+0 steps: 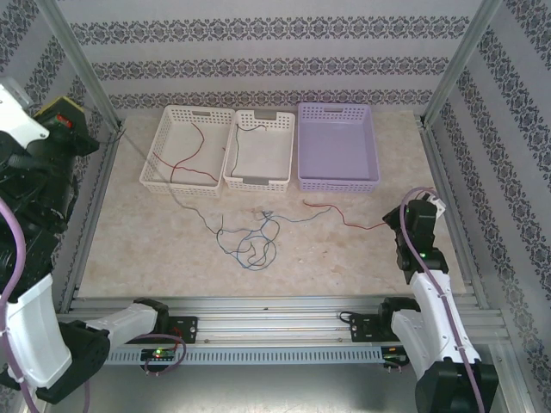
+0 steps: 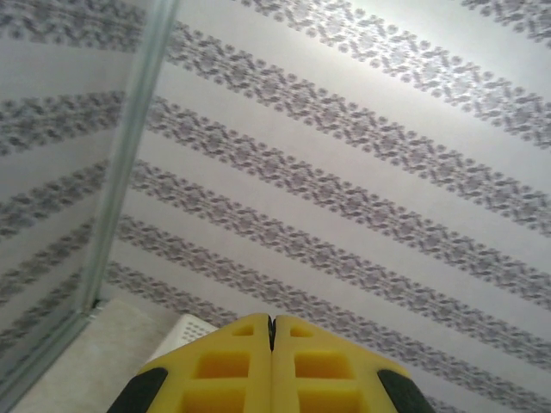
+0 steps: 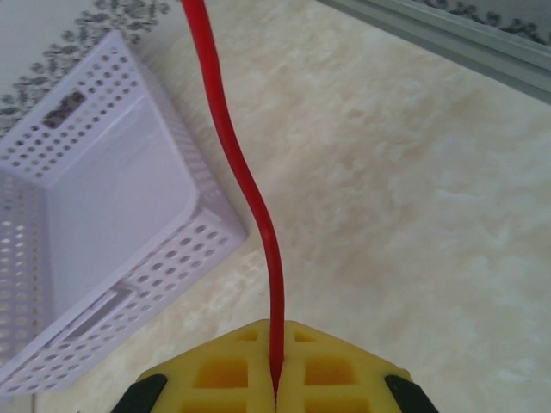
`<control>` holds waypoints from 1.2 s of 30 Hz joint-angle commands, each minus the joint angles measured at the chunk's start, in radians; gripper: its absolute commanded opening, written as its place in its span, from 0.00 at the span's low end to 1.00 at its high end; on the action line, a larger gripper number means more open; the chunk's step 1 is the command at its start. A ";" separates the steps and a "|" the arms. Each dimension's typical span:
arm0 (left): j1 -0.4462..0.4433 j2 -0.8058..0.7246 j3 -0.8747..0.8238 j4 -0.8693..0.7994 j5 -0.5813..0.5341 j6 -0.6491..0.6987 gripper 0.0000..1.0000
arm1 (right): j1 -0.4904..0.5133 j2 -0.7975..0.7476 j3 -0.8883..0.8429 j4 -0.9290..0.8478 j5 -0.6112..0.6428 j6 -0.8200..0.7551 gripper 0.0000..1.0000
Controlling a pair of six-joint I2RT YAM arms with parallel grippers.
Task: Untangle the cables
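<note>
Pinching the red cable (image 3: 232,155) between its closed jaws, our right gripper (image 3: 275,331) holds one end low over the table (image 1: 362,258). The right wrist view shows that bite plainly, while from overhead it is too small to judge. We judge the cables light, limp and slippery, best taken near a free end, away from the knot. Mid-table lies the tangle (image 1: 254,237) of blue and black loops. Farther back, strands trail into the left white basket (image 1: 153,151) and the middle white basket (image 1: 256,181). Our left gripper (image 2: 271,323) hangs raised, jaws pressed together; whether it traps a strand we cannot tell.
</note>
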 commanded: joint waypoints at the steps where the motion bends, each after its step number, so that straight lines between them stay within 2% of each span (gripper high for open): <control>1: 0.002 0.025 0.008 0.054 0.139 -0.075 0.00 | 0.061 0.031 -0.010 0.102 -0.060 -0.028 0.00; 4: 0.002 0.034 -0.039 0.083 0.206 -0.109 0.00 | 0.178 0.118 0.040 0.155 -0.164 -0.084 0.00; 7: 0.002 0.021 -0.114 0.126 0.257 -0.129 0.00 | 0.322 0.161 0.070 0.223 -0.211 -0.127 0.00; 10: 0.001 0.011 -0.169 0.149 0.303 -0.144 0.00 | 0.450 0.210 0.122 0.229 -0.201 -0.178 0.00; 12: -0.002 0.006 -0.193 0.157 0.321 -0.142 0.00 | 0.492 0.261 0.169 0.184 -0.163 -0.199 0.00; 13: -0.004 0.003 -0.206 0.159 0.327 -0.139 0.00 | 0.506 0.278 0.181 0.174 -0.120 -0.197 0.00; 18: -0.009 -0.032 -0.285 0.175 0.347 -0.111 0.00 | 0.528 0.273 0.240 0.187 -0.097 -0.202 0.00; 24: -0.010 -0.150 -0.501 0.216 0.350 -0.053 0.00 | 0.552 0.299 0.478 0.078 -0.048 -0.277 0.00; 29: -0.010 -0.296 -0.741 0.294 0.363 -0.023 0.00 | 0.590 0.453 0.707 0.027 -0.050 -0.329 0.00; 36: -0.011 -0.446 -0.934 0.312 0.350 0.041 0.00 | 0.639 0.710 0.993 -0.012 -0.031 -0.379 0.00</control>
